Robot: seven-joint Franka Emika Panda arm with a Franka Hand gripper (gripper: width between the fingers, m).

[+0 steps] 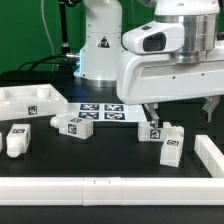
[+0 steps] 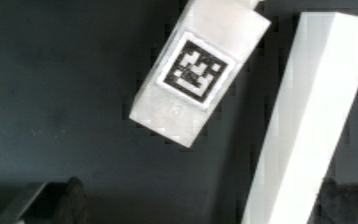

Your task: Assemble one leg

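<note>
Several white legs with marker tags lie on the black table in the exterior view: one at the left (image 1: 16,139), one left of the middle (image 1: 72,125), and two close together at the right (image 1: 153,131) (image 1: 172,149). My gripper (image 1: 181,110) hangs open and empty above the right pair, with its fingers clear of them. In the wrist view, one leg (image 2: 197,70) lies tilted with its tag facing up, beyond my open gripper (image 2: 194,206). I cannot tell which of the right pair it is. Dark fingertips (image 2: 51,200) show at the frame edge with nothing between them.
The large white panel (image 1: 30,100) lies at the back left. The marker board (image 1: 100,111) lies in the middle, in front of the robot base. A white rail (image 1: 100,190) runs along the front and another (image 1: 210,150) along the right. A long white bar (image 2: 309,110) lies beside the leg in the wrist view.
</note>
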